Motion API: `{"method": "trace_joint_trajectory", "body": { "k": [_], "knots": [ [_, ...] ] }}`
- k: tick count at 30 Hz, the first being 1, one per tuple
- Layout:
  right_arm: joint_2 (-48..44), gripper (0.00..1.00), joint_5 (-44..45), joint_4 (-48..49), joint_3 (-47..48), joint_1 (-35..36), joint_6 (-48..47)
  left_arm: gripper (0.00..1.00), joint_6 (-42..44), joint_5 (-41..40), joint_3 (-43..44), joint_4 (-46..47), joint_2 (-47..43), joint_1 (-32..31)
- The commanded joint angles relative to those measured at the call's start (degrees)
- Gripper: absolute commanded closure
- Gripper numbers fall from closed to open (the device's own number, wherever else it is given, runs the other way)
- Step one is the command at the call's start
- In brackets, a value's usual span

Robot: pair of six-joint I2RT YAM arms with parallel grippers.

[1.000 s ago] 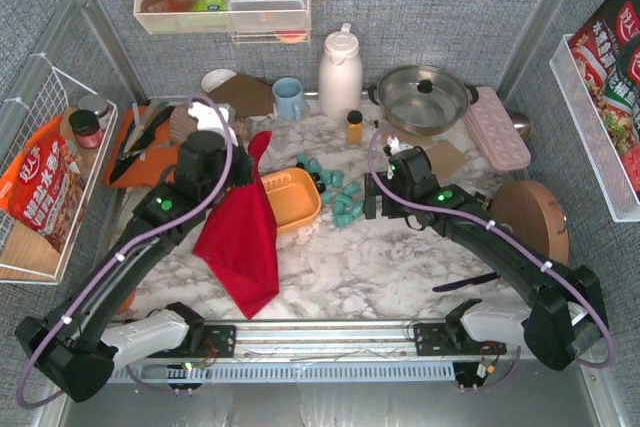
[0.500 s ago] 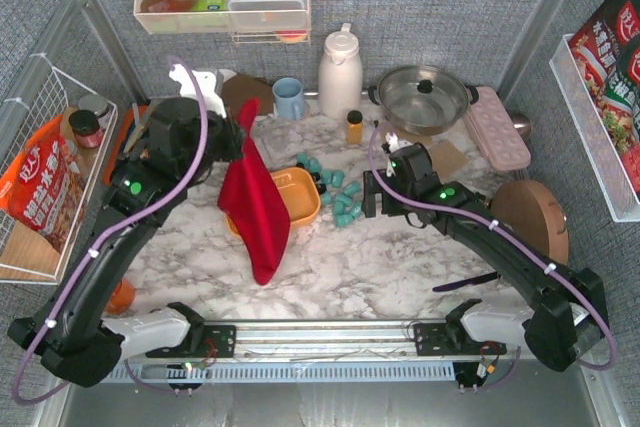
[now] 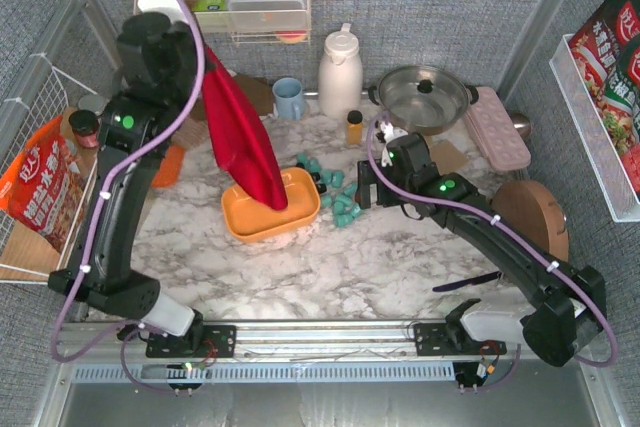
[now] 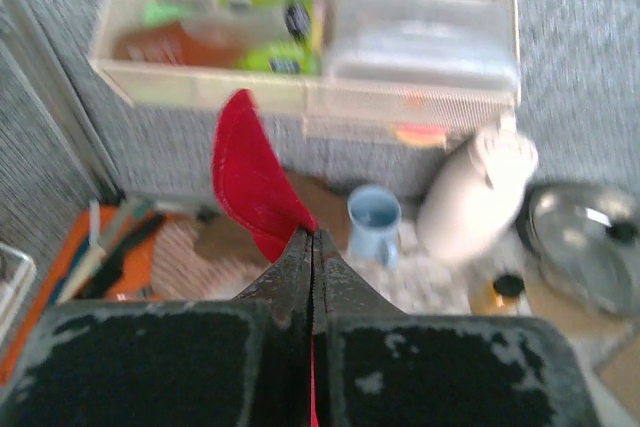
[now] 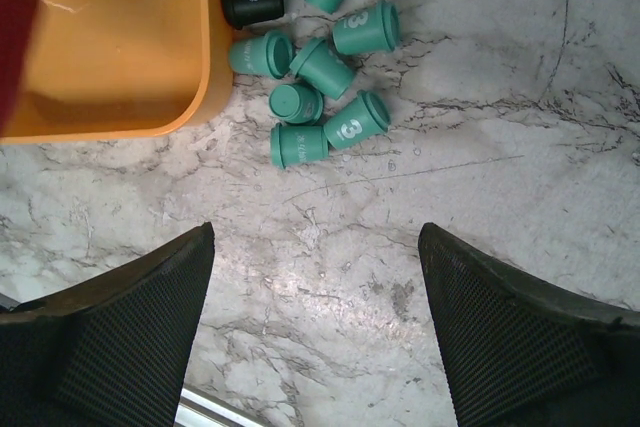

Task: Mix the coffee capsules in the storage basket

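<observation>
The orange storage basket sits mid-table, and its inside shows no capsules. The coffee capsules, mostly teal with two black ones, lie in a loose cluster on the marble just right of the basket. My left gripper is raised high at the back left. It is shut on a corner of a red cloth. The cloth hangs down with its lower tip over the basket. My right gripper hovers just right of the capsules, open over bare marble with nothing between its fingers.
Along the back stand a blue mug, a white thermos, an amber bottle, a steel pot and a pink egg tray. An orange board lies left. A round wooden board lies right.
My left arm has swung up and back to the left, lifting the red cloth off the table until it hangs over the basket. The right gripper barely moved.
</observation>
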Motion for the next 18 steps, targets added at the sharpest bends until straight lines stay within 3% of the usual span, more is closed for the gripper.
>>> {"method": "trace_joint_trajectory", "body": {
  "k": [1, 4, 10, 18],
  "knots": [
    [-0.2, 0.12, 0.1, -0.7, 0.8, 0.1, -1.1, 1.0, 5.2, -2.8, 9.8, 5.7, 5.4, 3.6],
    [0.6, 0.13, 0.1, -0.1, 0.9, 0.1, -1.9, 1.0, 9.9, -4.5, 9.9, 12.5, 7.1, 5.7],
    [3.3, 0.13, -0.5, 2.6, 0.9, 0.1, -3.6, 1.0, 15.6, -3.8, 0.1, 29.3, 7.7, 10.7],
    [6.9, 0.14, -3.2, 6.0, 1.3, 0.2, -6.3, 1.0, 15.6, -2.7, -0.2, 35.5, 16.1, 18.4]
  ]
}}
